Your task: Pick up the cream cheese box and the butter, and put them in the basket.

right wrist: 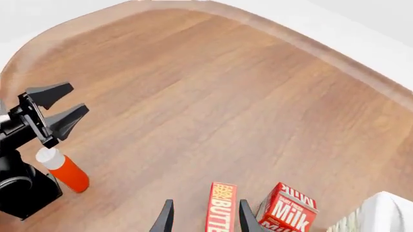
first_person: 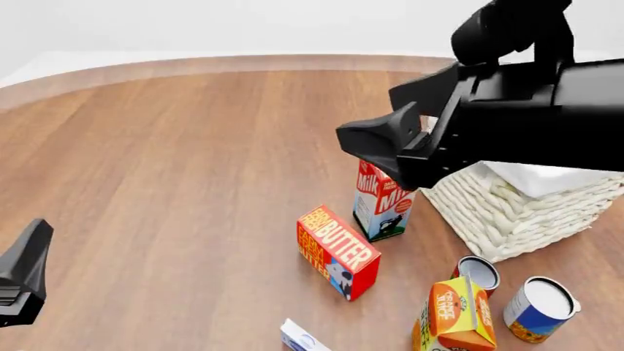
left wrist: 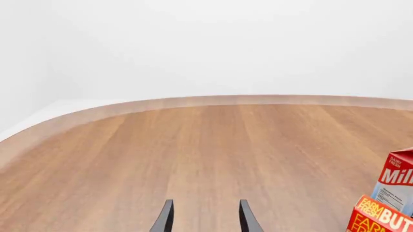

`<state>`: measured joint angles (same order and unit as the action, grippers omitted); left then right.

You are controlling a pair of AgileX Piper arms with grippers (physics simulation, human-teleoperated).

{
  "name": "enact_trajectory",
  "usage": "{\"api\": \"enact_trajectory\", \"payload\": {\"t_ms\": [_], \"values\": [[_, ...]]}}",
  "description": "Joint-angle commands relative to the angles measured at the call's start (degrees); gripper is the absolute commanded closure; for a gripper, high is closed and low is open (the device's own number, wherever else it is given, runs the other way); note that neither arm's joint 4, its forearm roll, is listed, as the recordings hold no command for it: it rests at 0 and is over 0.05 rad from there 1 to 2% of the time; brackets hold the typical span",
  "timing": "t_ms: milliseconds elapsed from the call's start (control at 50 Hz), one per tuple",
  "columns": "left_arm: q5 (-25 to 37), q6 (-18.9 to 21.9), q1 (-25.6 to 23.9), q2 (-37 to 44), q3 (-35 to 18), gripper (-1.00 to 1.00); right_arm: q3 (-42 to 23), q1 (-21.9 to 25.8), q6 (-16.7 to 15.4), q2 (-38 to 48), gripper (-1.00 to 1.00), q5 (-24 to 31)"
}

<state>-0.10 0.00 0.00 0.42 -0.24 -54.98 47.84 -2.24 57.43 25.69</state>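
Left wrist view: my left gripper (left wrist: 205,217) shows two dark fingertips at the bottom edge, spread, with bare wooden table (left wrist: 193,154) between them. At the lower right corner sit the butter (left wrist: 380,217) and, just behind it, the milk carton (left wrist: 395,181).

Front view: my right gripper (first_person: 390,142) fills the upper right, held above the table, spread with nothing between its fingers. Below it stands the milk carton (first_person: 382,205); the butter (first_person: 337,251) lies at lower centre, just left of it. The basket (first_person: 516,208) sits at right, partly hidden by my arm. The cream cheese box (first_person: 302,338) is cut off at the bottom edge, so I identify it loosely. Lower right I log an orange juice carton (first_person: 455,314), a blue-and-white can (first_person: 539,309) and a smaller can (first_person: 477,274).

Right wrist view: fingertips at bottom centre, butter (right wrist: 221,208) between them far below; an orange bottle (right wrist: 63,170) at left beside the left arm.
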Motion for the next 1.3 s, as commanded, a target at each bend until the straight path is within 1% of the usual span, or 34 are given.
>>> {"api": "enact_trajectory", "payload": {"t_ms": [20, 40, 100, 220, 260, 320, 380, 400, 540, 560, 580, 600, 660, 760, 880, 1000, 1060, 1100, 1140, 1160, 1180, 1220, 1260, 1300], "values": [[0.0, 0.0, 0.0, 0.0, 0.0, -1.00, 2.1, 0.4, 0.6, 3.8, -1.00, -0.5], [0.0, 0.0, 0.0, 0.0, 0.0, -1.00, 2.6, 0.3, 1.2, 4.2, -1.00, -0.6], [0.0, 0.0, 0.0, 0.0, 0.0, -1.00, 4.5, -0.4, 0.9, 4.1, -1.00, -1.4], [0.0, 0.0, 0.0, 0.0, 0.0, -1.00, 6.1, -0.7, 1.6, 4.2, -1.00, -1.8], [0.0, 0.0, 0.0, 0.0, 0.0, -1.00, 5.9, -1.1, 0.3, 4.4, -1.00, -0.8], [0.0, 0.0, 0.0, 0.0, 0.0, -1.00, 4.8, -0.8, 0.9, 4.1, -1.00, 0.8], [0.0, 0.0, 0.0, 0.0, 0.0, -1.00, 6.4, -1.3, 0.8, 3.8, -1.00, 0.1], [0.0, 0.0, 0.0, 0.0, 0.0, -1.00, 6.7, -1.6, 1.3, 3.8, -1.00, -0.1], [0.0, 0.0, 0.0, 0.0, 0.0, -1.00, 10.2, -2.5, 2.1, 3.6, -1.00, -2.2], [0.0, 0.0, 0.0, 0.0, 0.0, -1.00, 11.2, -3.0, 3.0, 3.6, -1.00, -2.4], [0.0, 0.0, 0.0, 0.0, 0.0, -1.00, 12.0, -3.3, 2.4, 3.4, -1.00, -2.8], [0.0, 0.0, 0.0, 0.0, 0.0, -1.00, 12.5, -3.6, 2.6, 3.3, -1.00, -3.0], [0.0, 0.0, 0.0, 0.0, 0.0, -1.00, 12.6, -4.7, 2.9, 2.6, -1.00, -2.6], [0.0, 0.0, 0.0, 0.0, 0.0, -1.00, 13.3, -4.5, 3.4, 3.1, -1.00, -3.4], [0.0, 0.0, 0.0, 0.0, 0.0, -1.00, 11.1, -2.9, 2.8, 5.1, -1.00, -1.5], [0.0, 0.0, 0.0, 0.0, 0.0, -1.00, 11.3, -3.2, 1.7, 7.7, -1.00, -1.6], [0.0, 0.0, 0.0, 0.0, 0.0, -1.00, 10.5, -2.8, 1.5, 8.9, -1.00, -0.8], [0.0, 0.0, 0.0, 0.0, 0.0, -1.00, 10.0, -3.2, 0.7, 9.4, -1.00, -0.2], [0.0, 0.0, 0.0, 0.0, 0.0, -1.00, 9.8, -3.0, 0.6, 10.7, -1.00, 0.1], [0.0, 0.0, 0.0, 0.0, 0.0, -1.00, 10.0, -3.3, -0.6, 11.0, -1.00, -0.1], [0.0, 0.0, 0.0, 0.0, 0.0, -1.00, 9.5, -2.9, -0.2, 11.2, -1.00, 0.3], [0.0, 0.0, 0.0, 0.0, 0.0, -1.00, 9.1, -3.1, -1.3, 11.1, -1.00, 1.1], [0.0, 0.0, 0.0, 0.0, 0.0, -1.00, 9.0, -3.9, -0.8, 11.4, -1.00, 1.3], [0.0, 0.0, 0.0, 0.0, 0.0, -1.00, 10.2, -4.0, -0.7, 12.1, -1.00, 0.2]]}}
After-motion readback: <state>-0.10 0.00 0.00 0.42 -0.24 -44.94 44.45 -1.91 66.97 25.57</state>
